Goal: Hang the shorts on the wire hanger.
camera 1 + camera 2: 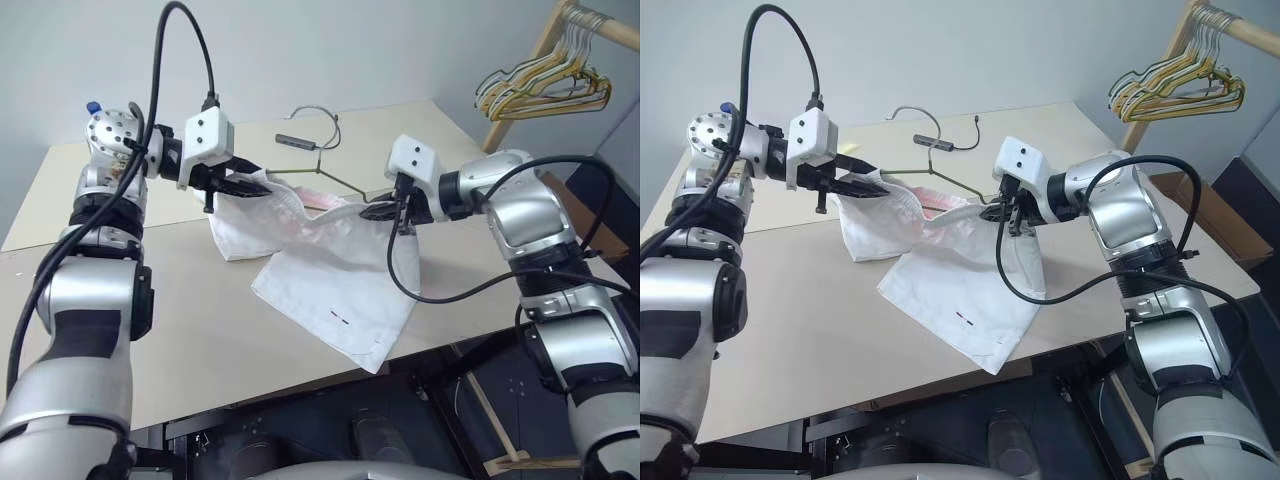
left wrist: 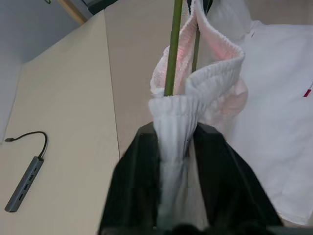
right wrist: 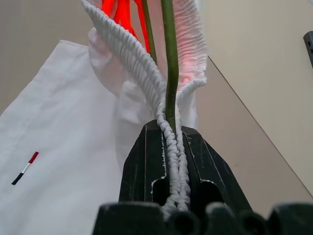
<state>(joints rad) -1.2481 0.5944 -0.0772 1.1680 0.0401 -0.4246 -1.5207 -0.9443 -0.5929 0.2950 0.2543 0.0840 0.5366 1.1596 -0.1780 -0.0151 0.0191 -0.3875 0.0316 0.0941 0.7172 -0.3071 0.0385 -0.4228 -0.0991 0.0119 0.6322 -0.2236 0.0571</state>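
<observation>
Grey USB hub (image 2: 22, 190) with its cable lies on the far bench (image 1: 150, 340); bunched hangers (image 1: 545, 85) hang on a wooden rack at far right. Shorts (image 1: 330, 275) are mid-bench, waistband lifted, legs draped toward the near edge. Left gripper (image 1: 245, 186) reaches in from the left, right gripper (image 1: 380, 210) from the right. Wrist views: each pair of jaws pinches gathered waistband, the wire hanger (image 3: 169, 63) threading through it.

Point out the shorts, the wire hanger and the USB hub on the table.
shorts (image 1: 335, 290), left eye view, flat white leg panel.
wire hanger (image 2: 171, 54), left wrist view, green-grey wire entering the waistband.
USB hub (image 2: 23, 190), left wrist view, grey body.
</observation>
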